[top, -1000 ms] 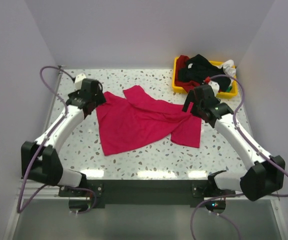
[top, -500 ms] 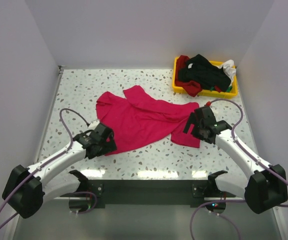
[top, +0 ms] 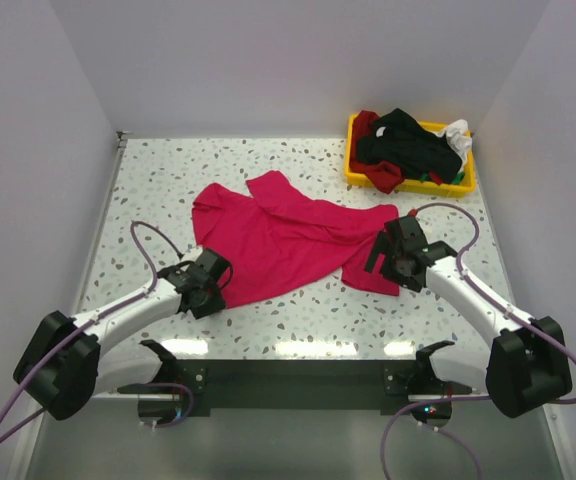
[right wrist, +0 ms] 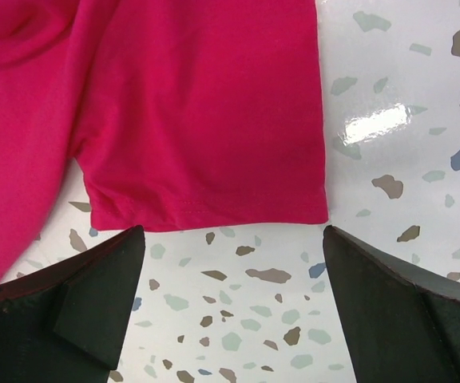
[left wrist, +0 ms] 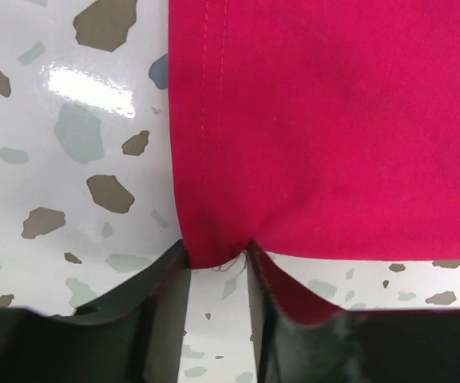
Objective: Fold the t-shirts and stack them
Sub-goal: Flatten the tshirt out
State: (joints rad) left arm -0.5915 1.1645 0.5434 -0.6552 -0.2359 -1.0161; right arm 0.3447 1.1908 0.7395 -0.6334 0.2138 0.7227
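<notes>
A crimson-pink t-shirt [top: 278, 245] lies spread and rumpled on the speckled table. My left gripper [top: 211, 283] is at its near left corner. In the left wrist view the jaws [left wrist: 218, 254] stand narrow, and the hem corner of the pink cloth [left wrist: 318, 120] is bunched between the tips. My right gripper [top: 381, 262] sits at the shirt's near right part. In the right wrist view it [right wrist: 234, 235] is open, its tips just short of the stitched hem [right wrist: 198, 112], with bare table between them. The other t-shirts [top: 408, 145], black, dark red, white and green, are heaped in a bin.
The yellow bin [top: 418, 187] stands at the back right corner of the table. White walls close in the left, back and right sides. Both arm bases sit at the near edge.
Both arms swung from the shirt's far side to its near edge. The left gripper's jaws closed on the near left corner. The right gripper stayed open near the right hem.
</notes>
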